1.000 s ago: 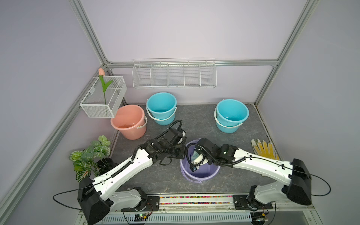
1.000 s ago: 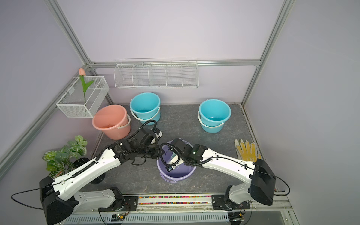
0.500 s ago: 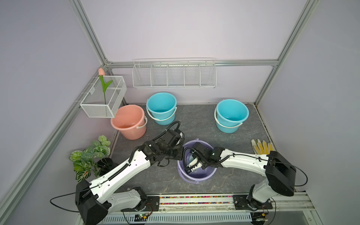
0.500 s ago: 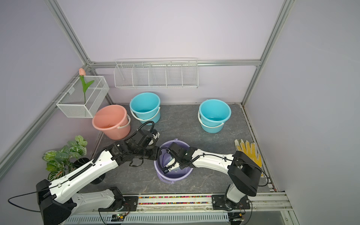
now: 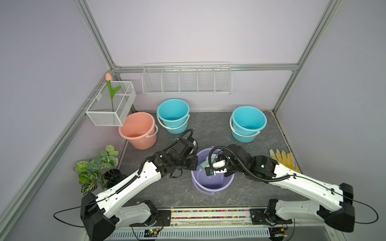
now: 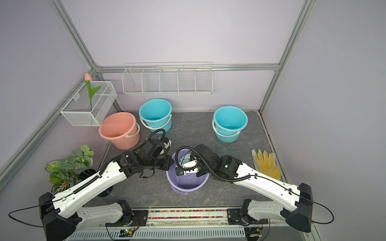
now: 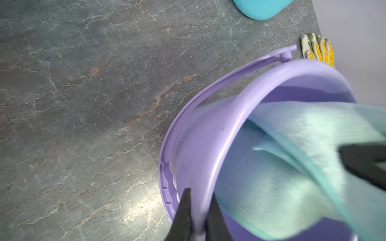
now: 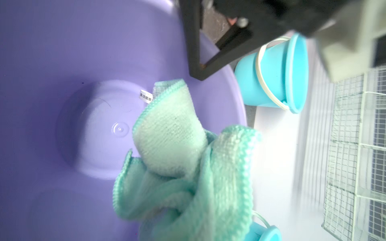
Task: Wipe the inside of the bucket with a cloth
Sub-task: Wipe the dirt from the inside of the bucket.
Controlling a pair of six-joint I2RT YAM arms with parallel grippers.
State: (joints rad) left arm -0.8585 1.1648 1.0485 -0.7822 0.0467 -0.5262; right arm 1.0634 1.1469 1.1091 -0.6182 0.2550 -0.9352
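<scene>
Wiping step in hand: the left gripper (image 7: 199, 200) pinches the rim of the purple bucket (image 5: 211, 185), steadying it, while the right gripper (image 7: 355, 160) clamps the mint cloth (image 8: 173, 133) inside (bunched by the wall). The next move probably calls for sweeping floor and walls.

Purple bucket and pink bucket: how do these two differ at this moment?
The purple bucket holds the mint-green cloth; the pink bucket shows no cloth. The left end effector is shut on the purple bucket's rim; no arm touches the pink bucket. The purple bucket has a purple handle; the pink bucket has a white handle. Both stand open side up on the grey table.
</scene>
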